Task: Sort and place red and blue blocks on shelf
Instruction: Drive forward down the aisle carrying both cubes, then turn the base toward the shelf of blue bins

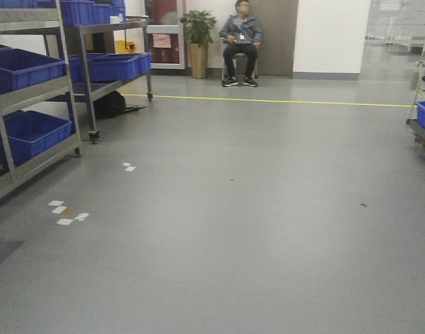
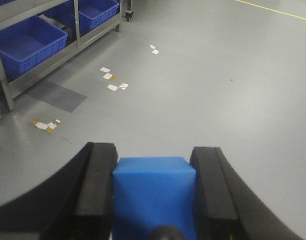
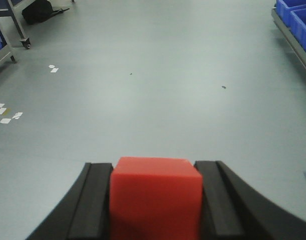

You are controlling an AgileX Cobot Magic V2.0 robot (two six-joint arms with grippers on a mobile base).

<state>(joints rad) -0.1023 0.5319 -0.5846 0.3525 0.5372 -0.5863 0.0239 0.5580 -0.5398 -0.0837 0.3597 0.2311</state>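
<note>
The left gripper (image 2: 154, 156) is squeezing the blue block (image 2: 154, 195) and the right gripper (image 3: 155, 167) is squeezing the red block (image 3: 155, 200), both hanging over the grey floor (image 3: 168, 75), so a bump or a loose squeeze could be dropping a block there.

Seated man (image 1: 241, 42) beside potted plant (image 1: 198, 38); blue bins (image 1: 21, 68) left; white floor scraps (image 1: 65, 221) (tape, perhaps).

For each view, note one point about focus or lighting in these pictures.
Exterior front-facing: even light, with the seated person soft and grainy. Left wrist-mounted: the blue block near the lens is slightly blurred. Right wrist-mounted: the red block is blurred, its edges soft.
</note>
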